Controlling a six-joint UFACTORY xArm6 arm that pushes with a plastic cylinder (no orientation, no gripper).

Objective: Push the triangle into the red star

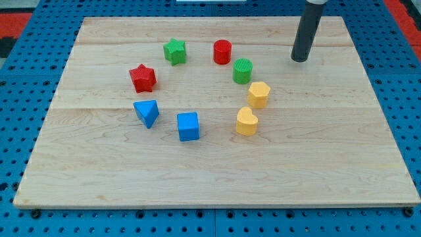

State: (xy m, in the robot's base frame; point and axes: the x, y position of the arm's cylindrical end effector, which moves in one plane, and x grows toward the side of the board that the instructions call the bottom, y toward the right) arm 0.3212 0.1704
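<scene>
Spreading across nearly the whole view, the wooden board (210, 171) lies on a blue pegboard (20, 131). My rod (307, 31) comes down from the view's top right, and my tip (300, 59) rests on the board, to the right of every block and touching none. I carry no gripper, so there is nothing to open or close, and the tip holds nothing.

The blocks form a loose ring. The blue triangle (147, 112) sits at the ring's lower left, just below the red star (143, 78), with a small gap between them. The blue cube (188, 126) lies to the triangle's right. The green star (175, 51) and the red cylinder (222, 51) are at the ring's top. The green cylinder (243, 70) is the block nearest my tip, yet well apart from it. Below it stand a yellow block (258, 94) and a yellow heart (246, 122).
</scene>
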